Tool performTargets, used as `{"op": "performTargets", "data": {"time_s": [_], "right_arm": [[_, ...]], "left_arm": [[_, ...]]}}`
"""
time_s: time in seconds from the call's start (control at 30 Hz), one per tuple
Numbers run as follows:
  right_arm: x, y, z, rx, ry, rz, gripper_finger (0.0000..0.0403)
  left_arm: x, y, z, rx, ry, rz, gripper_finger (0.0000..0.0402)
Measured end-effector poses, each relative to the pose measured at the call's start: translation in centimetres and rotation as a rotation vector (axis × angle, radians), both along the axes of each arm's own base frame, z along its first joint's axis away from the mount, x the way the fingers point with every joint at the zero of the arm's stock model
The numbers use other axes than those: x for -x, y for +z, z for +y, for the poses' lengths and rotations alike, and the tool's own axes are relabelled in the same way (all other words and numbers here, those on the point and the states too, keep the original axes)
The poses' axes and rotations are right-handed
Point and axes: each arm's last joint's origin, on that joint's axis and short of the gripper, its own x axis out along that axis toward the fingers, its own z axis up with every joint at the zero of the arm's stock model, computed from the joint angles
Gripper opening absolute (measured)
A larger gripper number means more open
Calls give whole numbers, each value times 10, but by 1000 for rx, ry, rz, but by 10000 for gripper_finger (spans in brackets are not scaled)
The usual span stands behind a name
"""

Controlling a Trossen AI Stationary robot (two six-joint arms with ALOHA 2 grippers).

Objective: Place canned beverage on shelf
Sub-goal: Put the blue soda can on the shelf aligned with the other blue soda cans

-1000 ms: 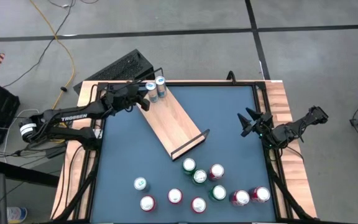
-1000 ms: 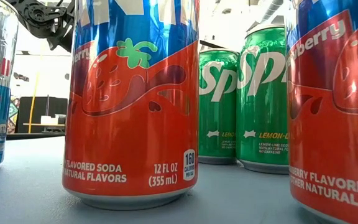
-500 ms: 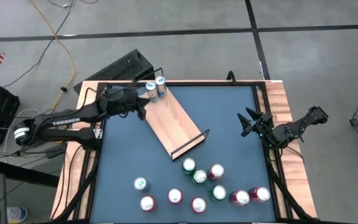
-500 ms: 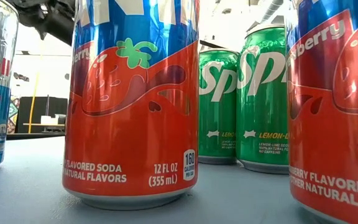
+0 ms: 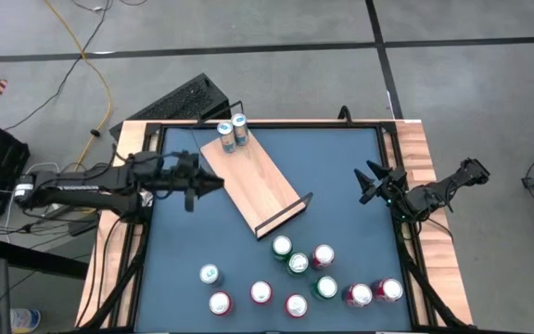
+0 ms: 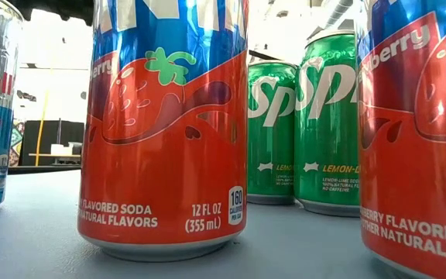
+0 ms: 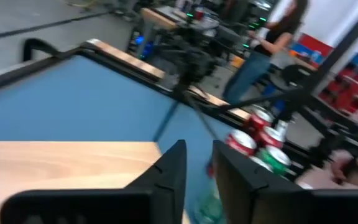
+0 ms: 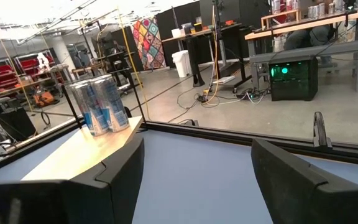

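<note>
— From above, where do things stand?
— Two blue cans on the shelf, far end; left gripper beside the board, empty.
— Its wrist picture?
— Fingers narrowly parted, nothing between.
— The right?
— Right gripper waits at the table's edge, jaws wide.

Left gripper nearly closed, empty, over shelf; cans beyond.

Glossy metal cans, light matt wood shelf, smooth matt blue table.
</note>
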Motion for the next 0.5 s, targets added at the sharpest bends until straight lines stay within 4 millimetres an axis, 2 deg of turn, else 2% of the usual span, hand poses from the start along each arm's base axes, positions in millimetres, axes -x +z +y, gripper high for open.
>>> {"op": "performTargets", "data": {"time_s": [0.27, 0.4, 0.5], "right_arm": [[0, 0, 0, 0, 0, 0, 282], [0, 0, 0, 0, 0, 0, 282], [0, 0, 0, 0, 0, 0, 282]], "left_arm": [[-4, 2, -42, 42, -234, 20, 154], [-11, 22, -60, 15, -304, 3, 194], [-20, 33, -73, -18, -339, 56, 216]]}}
